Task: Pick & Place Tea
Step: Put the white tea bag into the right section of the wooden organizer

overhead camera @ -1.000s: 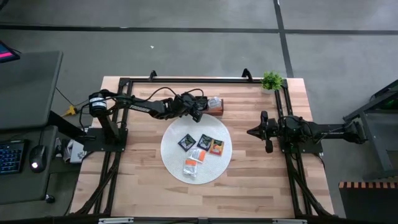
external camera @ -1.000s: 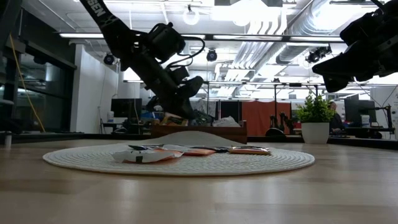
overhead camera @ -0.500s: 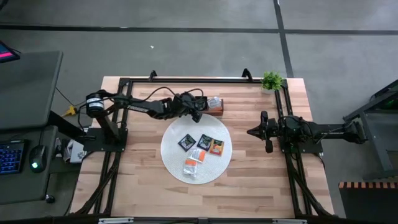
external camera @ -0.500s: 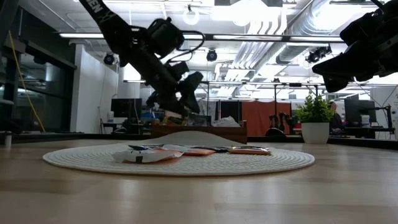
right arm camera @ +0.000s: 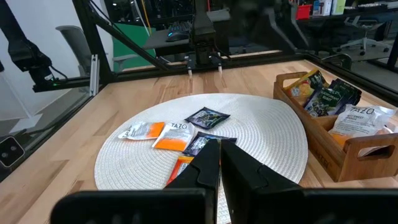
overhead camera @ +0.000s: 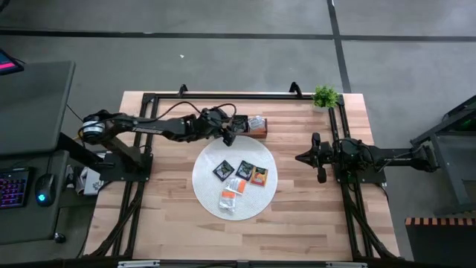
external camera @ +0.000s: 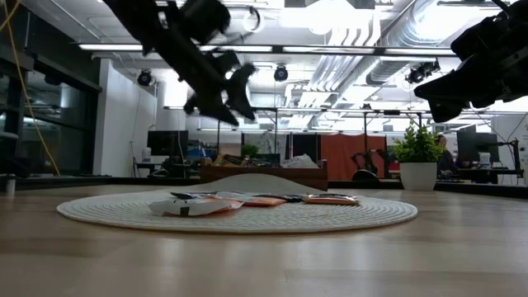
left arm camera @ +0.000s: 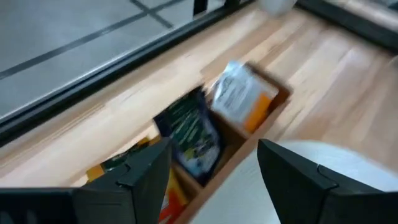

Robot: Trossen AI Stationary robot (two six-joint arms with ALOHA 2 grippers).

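Several tea sachets, black (overhead camera: 222,170), orange (overhead camera: 259,176) and white with orange (overhead camera: 229,197), lie flat on the round white mat (overhead camera: 208,195). More sachets stand in the brown wooden tray (overhead camera: 256,134) at the mat's far side: a black one (left arm camera: 193,134) and a white-orange one (left arm camera: 242,96). My left gripper (overhead camera: 230,134) hangs open above the tray's left end, nothing between its fingers (left arm camera: 144,169); the low view shows it high over the tray (external camera: 219,91). My right gripper (overhead camera: 300,158) waits shut to the mat's right (right arm camera: 219,162).
A small potted plant (overhead camera: 325,96) stands at the far right corner. Black frame rails (overhead camera: 223,95) run along the table's far, left and right sides. Bare wood lies near the front edge (overhead camera: 238,238). The tray's front wall (external camera: 264,175) rises behind the mat.
My left gripper has opened over the tray, then risen well above it and drawn back a little toward the table's left edge. The sachets on the mat have not moved.
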